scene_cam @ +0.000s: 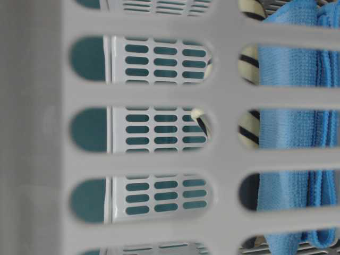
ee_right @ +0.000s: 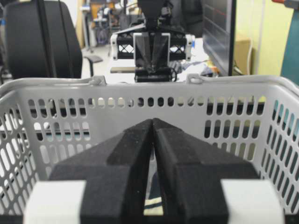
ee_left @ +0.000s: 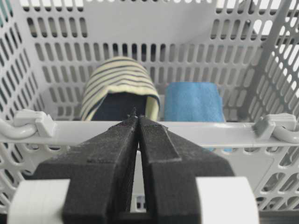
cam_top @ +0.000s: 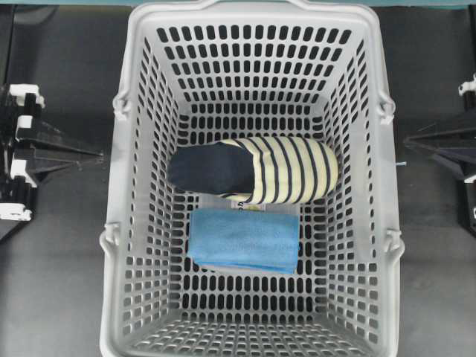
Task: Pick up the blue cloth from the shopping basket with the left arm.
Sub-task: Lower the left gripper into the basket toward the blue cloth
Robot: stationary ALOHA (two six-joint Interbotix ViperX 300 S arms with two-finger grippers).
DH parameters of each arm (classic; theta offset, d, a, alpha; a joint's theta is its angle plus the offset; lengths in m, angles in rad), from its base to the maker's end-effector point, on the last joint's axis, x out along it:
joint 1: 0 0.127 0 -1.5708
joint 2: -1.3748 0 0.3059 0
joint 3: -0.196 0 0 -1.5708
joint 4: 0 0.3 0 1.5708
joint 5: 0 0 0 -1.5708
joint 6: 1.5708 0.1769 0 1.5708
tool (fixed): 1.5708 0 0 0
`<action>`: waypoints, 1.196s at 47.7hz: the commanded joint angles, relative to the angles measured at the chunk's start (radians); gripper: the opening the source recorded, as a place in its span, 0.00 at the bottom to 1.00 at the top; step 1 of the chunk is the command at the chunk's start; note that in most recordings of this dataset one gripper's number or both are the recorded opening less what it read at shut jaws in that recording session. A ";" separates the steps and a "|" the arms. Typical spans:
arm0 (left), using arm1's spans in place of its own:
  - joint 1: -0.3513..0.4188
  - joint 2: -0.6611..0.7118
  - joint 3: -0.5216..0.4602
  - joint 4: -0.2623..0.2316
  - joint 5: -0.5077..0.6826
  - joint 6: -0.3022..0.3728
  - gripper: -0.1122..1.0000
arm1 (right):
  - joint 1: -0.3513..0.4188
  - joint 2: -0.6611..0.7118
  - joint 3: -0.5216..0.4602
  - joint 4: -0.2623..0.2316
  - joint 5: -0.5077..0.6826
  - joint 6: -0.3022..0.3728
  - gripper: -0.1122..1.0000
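Dark, matte surface [cam_top: 59, 260] runs under everything, and the shopping basket [cam_top: 119, 245] sits in the middle of it with both arms parked outside its long walls. My left hand [ee_left: 137, 122] is pinched fully closed just outside the rim, empty; the right hand [ee_right: 153, 125] is likewise closed on nothing at the opposite wall. To do this well I'd say the left hand must first lift clear of the rim, spread its fingers wide, then come down toward the near half of the floor, keeping off the striped slipper [cam_top: 253, 171]. The blue cloth [cam_top: 244, 239] lies flat on the basket floor, just beside the slipper and perhaps touching its sole edge. It's a light blue folded rectangle with a soft nap and stacked folded edges on one side, so I judge pinching a fold safer than scraping the slotted floor.
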 commanded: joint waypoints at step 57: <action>-0.130 0.792 -1.009 0.040 0.986 -0.086 0.69 | 0.055 -0.110 -0.210 0.008 0.641 0.035 0.80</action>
